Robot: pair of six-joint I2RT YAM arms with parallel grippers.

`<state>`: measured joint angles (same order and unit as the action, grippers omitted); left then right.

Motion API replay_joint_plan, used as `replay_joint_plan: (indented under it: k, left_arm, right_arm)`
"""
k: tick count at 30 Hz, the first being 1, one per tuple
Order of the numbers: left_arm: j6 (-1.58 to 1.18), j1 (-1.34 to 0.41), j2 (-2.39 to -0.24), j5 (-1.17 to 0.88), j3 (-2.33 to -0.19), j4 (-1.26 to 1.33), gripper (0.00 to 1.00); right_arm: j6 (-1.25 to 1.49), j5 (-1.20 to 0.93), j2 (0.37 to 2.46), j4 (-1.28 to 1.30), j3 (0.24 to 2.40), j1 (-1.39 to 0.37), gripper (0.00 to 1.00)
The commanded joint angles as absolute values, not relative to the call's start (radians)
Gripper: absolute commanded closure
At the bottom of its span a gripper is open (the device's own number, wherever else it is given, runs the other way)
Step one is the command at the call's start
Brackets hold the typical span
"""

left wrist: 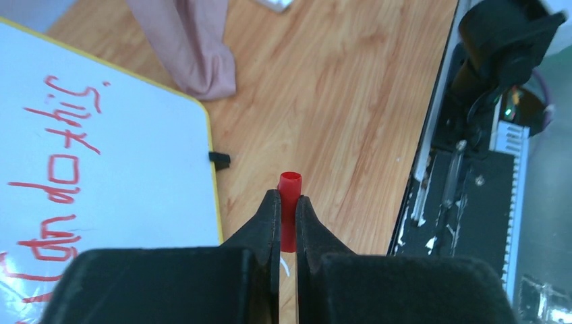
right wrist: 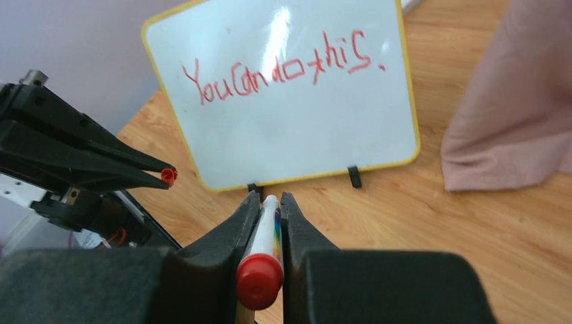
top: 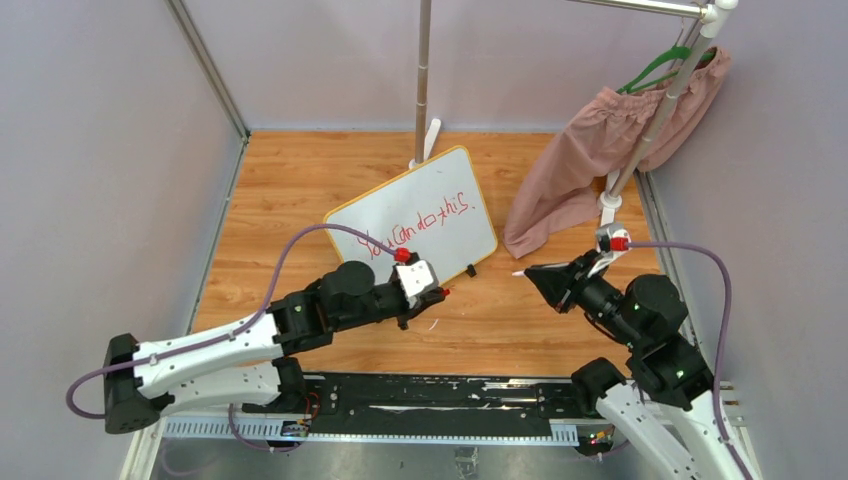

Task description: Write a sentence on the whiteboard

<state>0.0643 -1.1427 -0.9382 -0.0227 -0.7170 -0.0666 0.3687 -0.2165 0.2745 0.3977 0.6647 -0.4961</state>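
Note:
The whiteboard [top: 440, 240] stands tilted on the wooden table and bears the sentence [top: 415, 222] "You can do this." in red. It also shows in the left wrist view [left wrist: 135, 155] and the right wrist view [right wrist: 303, 135], where the sentence [right wrist: 276, 71] is readable. My left gripper [top: 440, 292] is shut on a red marker cap [left wrist: 290, 182], just in front of the board's near right corner. My right gripper [top: 530, 270] is shut on a white marker [right wrist: 268, 229] with a red end, its tip pointing toward the board and the cap [right wrist: 168, 176].
A pink garment [top: 590, 170] hangs from a rack at the back right and drapes onto the table beside the board. A metal pole [top: 423, 80] stands behind the board. Grey walls enclose the table. A black rail [top: 420, 395] runs along the near edge.

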Motion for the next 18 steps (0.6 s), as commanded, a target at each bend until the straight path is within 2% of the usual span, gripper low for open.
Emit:
replay_joint_plan:
  k: [1, 7, 11, 14, 18]
  left_arm:
    - [0.029, -1.139, -0.809, -0.025, -0.691, 0.032, 1.00]
    - [0.014, -1.138, -0.687, -0.002, -0.625, 0.081, 1.00]
    - [-0.024, -1.138, -0.628, -0.002, -0.575, 0.105, 1.00]
    - [-0.039, -1.138, -0.585, 0.011, -0.536, 0.119, 1.00]
    - [-0.042, -1.139, -0.511, 0.047, -0.481, 0.135, 1.00]
  right_arm:
    - [0.316, -0.348, 0.423, 0.319, 0.833, -0.491, 1.00]
    - [0.273, -0.347, 0.617, 0.334, 1.052, -0.534, 1.00]
    - [0.246, -0.275, 0.714, 0.421, 1.184, -0.596, 1.00]
    - [0.210, -0.152, 0.766, 0.464, 1.231, -0.727, 1.00]
    - [0.136, 0.137, 0.855, 0.510, 1.301, -0.968, 1.00]
